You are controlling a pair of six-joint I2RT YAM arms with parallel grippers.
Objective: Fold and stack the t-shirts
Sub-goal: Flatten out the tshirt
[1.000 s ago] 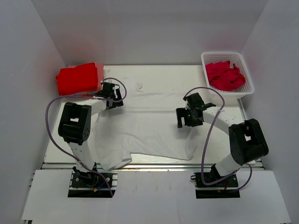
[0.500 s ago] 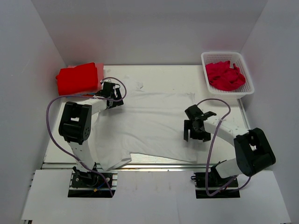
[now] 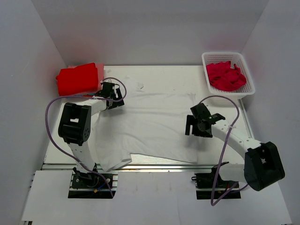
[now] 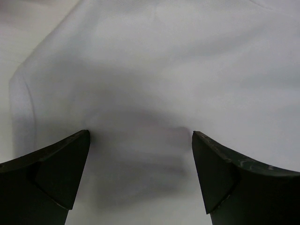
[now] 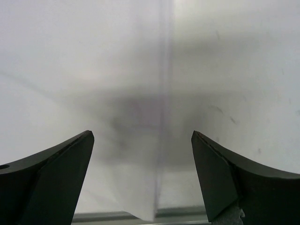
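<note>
Your left gripper point(image 4: 140, 138) is wide open, low over the far left corner of the white t-shirt point(image 3: 150, 122) spread out on the table point(image 3: 164, 77). Your right gripper point(image 5: 143, 140) is wide open too, just above the shirt's right edge.

- My two arms point(image 3: 75, 124) have white links and chunky black joint housings.
- A purple cable point(image 3: 47, 119) loops along each one.
- Black base plates point(image 3: 91, 180) anchor them.
- My wrist views show dark, wedge-shaped fingers point(image 4: 47, 173).
</note>
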